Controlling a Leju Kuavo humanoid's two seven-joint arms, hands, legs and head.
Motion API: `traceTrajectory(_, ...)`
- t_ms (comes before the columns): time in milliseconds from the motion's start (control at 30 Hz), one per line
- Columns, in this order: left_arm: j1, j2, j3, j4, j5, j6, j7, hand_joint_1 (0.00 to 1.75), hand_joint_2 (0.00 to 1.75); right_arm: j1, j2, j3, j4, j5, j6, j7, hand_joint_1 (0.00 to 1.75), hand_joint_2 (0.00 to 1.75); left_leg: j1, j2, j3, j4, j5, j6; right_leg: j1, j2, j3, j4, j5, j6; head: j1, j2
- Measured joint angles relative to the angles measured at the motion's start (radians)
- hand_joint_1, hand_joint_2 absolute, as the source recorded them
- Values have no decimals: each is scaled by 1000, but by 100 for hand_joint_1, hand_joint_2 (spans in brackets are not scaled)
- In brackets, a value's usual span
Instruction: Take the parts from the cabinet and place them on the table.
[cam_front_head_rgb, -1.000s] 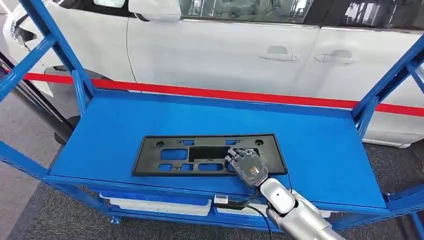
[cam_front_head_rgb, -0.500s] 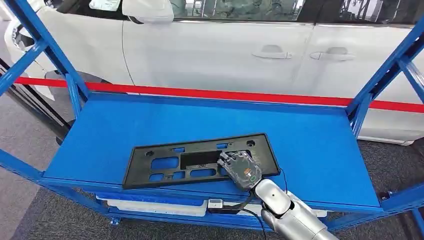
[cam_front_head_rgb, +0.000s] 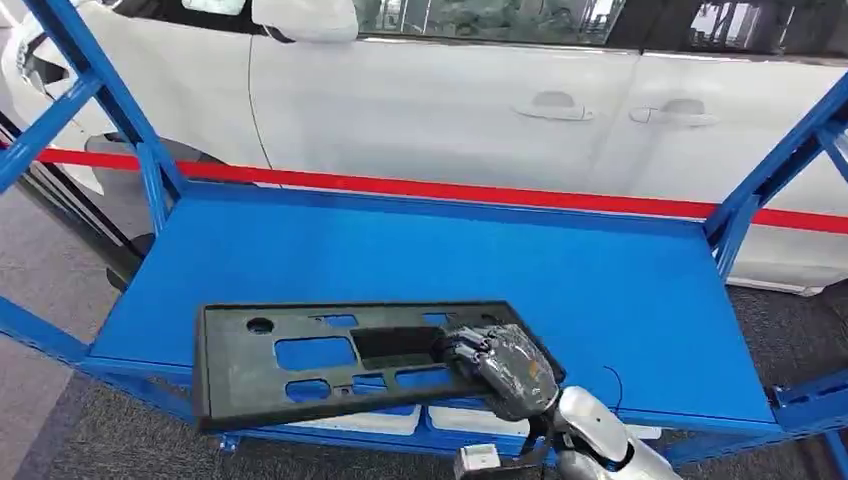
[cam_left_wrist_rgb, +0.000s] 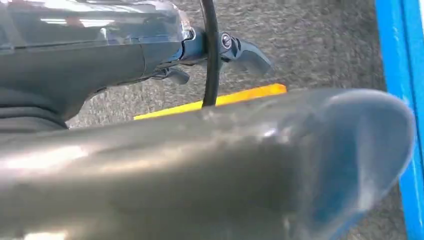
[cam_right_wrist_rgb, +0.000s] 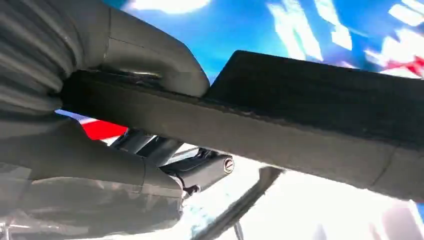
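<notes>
Head view: right hand (cam_front_head_rgb: 505, 362) clamps a flat matte-black plastic plate (cam_front_head_rgb: 330, 360), rectangular with cut-out slots, over the blue metal shelf's (cam_front_head_rgb: 620, 290) front edge; right wrist view: thumb and fingers (cam_right_wrist_rgb: 150, 150) pinch its thick edge; left hand's (cam_left_wrist_rgb: 220, 47) state unclear.

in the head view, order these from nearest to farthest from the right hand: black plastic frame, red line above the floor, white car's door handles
1. Black plastic frame: held in the right hand, at the shelf's front edge.
2. Red line: above the floor just behind the blue shelf.
3. Door handles: on the white car beyond the line, farthest back.
</notes>
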Motion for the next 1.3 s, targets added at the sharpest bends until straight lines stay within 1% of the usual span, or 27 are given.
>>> traceTrajectory(67, 0, -1, 6, 0, 0, 7, -3, 0, 0, 21, 0, -2, -71, -113, -21, -60, 175, 175, 0, 3, -3, 0, 0, 8, -1, 9, -48, 100, -62, 4, 0, 0)
traceTrajectory(100, -2, -2, 13, 0, 0, 10, -5, 0, 0, 46, 0, -7, -115, -175, -29, -88, 175, 175, -1, 4, -3, 0, 0, 10, -2, 12, -95, 198, -103, 6, 0, 0)
traceTrajectory(133, -2, -2, 22, 0, 0, 11, -5, 0, 0, 73, 8, -17, -178, -251, -32, -120, 175, 175, -2, 4, -3, 0, -2, 13, -3, 12, -131, 268, -122, 7, 0, 0)
traceTrajectory(167, -1, -2, 27, 0, 2, 11, -5, 0, 0, 96, 11, -28, -227, -318, -33, -156, 175, 175, -3, 4, -1, 1, -5, 14, -3, 14, -150, 297, -119, 7, 0, 0)
traceTrajectory(200, 1, -3, 33, 0, 2, 14, -5, 0, 0, 113, 15, -39, -263, -366, -32, -182, 175, 175, -3, 4, 3, 1, -7, 14, -2, 14, -146, 276, -90, 5, 0, 0)
traceTrajectory(233, 2, -5, 41, 0, 3, 16, -5, 0, 0, 128, 16, -54, -296, -407, -30, -202, 175, 175, -3, 4, 8, 1, -11, 13, -2, 14, -125, 219, -47, 2, 0, 0)
traceTrajectory(300, 5, -8, 49, 0, 4, 18, -5, 0, 0, 154, 16, -82, -361, -454, -27, -227, 175, 175, -3, 7, 19, 0, -18, 8, 2, 7, -52, 50, 47, -12, 0, 0)
traceTrajectory(333, 5, -11, 52, 0, 4, 20, -5, 0, 175, 162, 16, -93, -381, -467, -24, -235, 175, 175, -9, 9, 19, 2, -22, 2, 11, -2, -37, 13, 41, -18, 0, 0)
traceTrajectory(433, 5, -12, 66, 0, 4, 26, -5, 0, 175, 194, 16, -119, -432, -513, -6, -268, 175, 175, -8, 19, 15, -1, -25, -14, 13, 10, -38, -3, 33, -22, 0, 0)
traceTrajectory(500, 5, -13, 72, 0, 7, 24, -5, 0, 175, 218, 16, -135, -455, -544, 7, -280, 175, 175, -10, 24, 19, 4, -36, -28, 1, 13, -29, -21, 41, -33, 0, 0)
traceTrajectory(567, 4, -13, 79, -1, 7, 15, -6, 0, 175, 233, 15, -153, -467, -574, 23, -284, 175, 175, -9, 23, -21, 97, -99, -36, 1, 15, -27, -22, 40, -41, 0, 0)
traceTrajectory(633, 3, -13, 87, -1, 8, 11, -6, 0, 175, 254, 15, -166, -469, -595, 33, -274, 175, 175, -8, 23, -98, 257, -170, -42, 4, 16, -26, -21, 38, -44, 0, 0)
traceTrajectory(667, 4, -14, 92, -1, 15, 13, -5, 0, 175, 263, 15, -173, -468, -601, 39, -260, 175, 175, -8, 23, -119, 298, -175, -44, 5, 17, -26, -20, 38, -45, 0, 0)
traceTrajectory(700, 6, -13, 96, -2, 21, 16, -4, 0, 175, 271, 15, -179, -467, -607, 52, -239, 175, 175, -8, 23, -118, 291, -155, -44, 5, 20, -26, -19, 37, -45, 0, 0)
traceTrajectory(733, 7, -13, 101, -2, 23, 18, -2, 0, 175, 278, 15, -183, -464, -614, 66, -221, 175, 175, -8, 23, -93, 235, -113, -41, 5, 24, -25, -17, 35, -44, 0, 0)
traceTrajectory(800, 6, -13, 112, -3, 24, 22, 6, 0, 175, 291, 15, -194, -456, -627, 96, -196, 175, 175, -8, 20, -11, 62, -21, -31, 6, 29, -21, -12, 31, -39, 0, 0)
traceTrajectory(833, 7, -11, 119, -6, 23, 22, 8, 0, 175, 298, 15, -200, -451, -633, 114, -190, 175, 175, -10, 10, 10, 16, -27, -22, 5, 30, -23, -10, 29, -38, 0, 0)
traceTrajectory(867, 5, -11, 122, -6, 23, 22, 10, 0, 175, 304, 15, -206, -446, -636, 129, -189, 175, 175, -14, 11, 13, 1, -25, -18, 11, 32, -29, -3, 28, -32, 0, 0)
traceTrajectory(967, 5, -11, 129, -7, 22, 23, 13, 0, 175, 321, 15, -219, -434, -637, 148, -188, 175, 175, -16, 13, 9, 2, -20, -6, 7, 33, -30, -11, 35, -18, 0, 0)
traceTrajectory(1000, 5, -15, 132, -7, 21, 23, 13, 0, 175, 324, 15, -224, -432, -637, 151, -188, 175, 175, -6, 18, 15, -13, -10, 5, 11, 35, -31, -7, 28, -13, 0, 0)
traceTrajectory(1033, 4, -15, 135, -7, 21, 23, 13, 0, 175, 326, 15, -228, -431, -637, 153, -186, 175, 175, -5, 19, 18, -18, -7, 9, 9, 31, -36, 12, 12, -10, 0, 0)
traceTrajectory(1067, 3, -14, 139, -8, 21, 23, 13, 0, 175, 327, 15, -233, -430, -637, 161, -182, 175, 175, -4, 21, 17, -18, -6, 15, 7, 31, -61, 67, -25, -8, 0, 0)
traceTrajectory(1133, 3, -15, 143, -8, 19, 24, 15, 0, 175, 337, 16, -240, -424, -640, 187, -175, 175, 175, -5, 23, 15, -18, -6, 15, -2, 30, -134, 222, -97, 0, 0, 0)
traceTrajectory(1167, 3, -14, 143, -8, 18, 25, 17, 0, 175, 349, 16, -243, -419, -640, 197, -176, 175, 175, -5, 23, 15, -17, -6, 15, -5, 30, -161, 277, -110, 3, 0, 0)
traceTrajectory(1200, 4, -15, 144, -8, 16, 25, 18, 0, 175, 358, 16, -246, -414, -639, 211, -179, 175, 175, -5, 23, 15, -17, -6, 15, -9, 30, -164, 282, -97, 6, 0, 0)
traceTrajectory(1233, 4, -15, 146, -8, 13, 25, 18, 0, 175, 365, 16, -249, -409, -636, 227, -185, 175, 175, -5, 24, 17, -15, -6, 13, -13, 28, -146, 242, -64, 8, 0, 0)
traceTrajectory(1300, 4, -19, 149, -8, 10, 21, 19, 0, 175, 377, 15, -256, -405, -627, 260, -200, 175, 175, -3, 24, 17, -8, -10, 8, -18, 22, -63, 77, 22, 9, 0, 0)
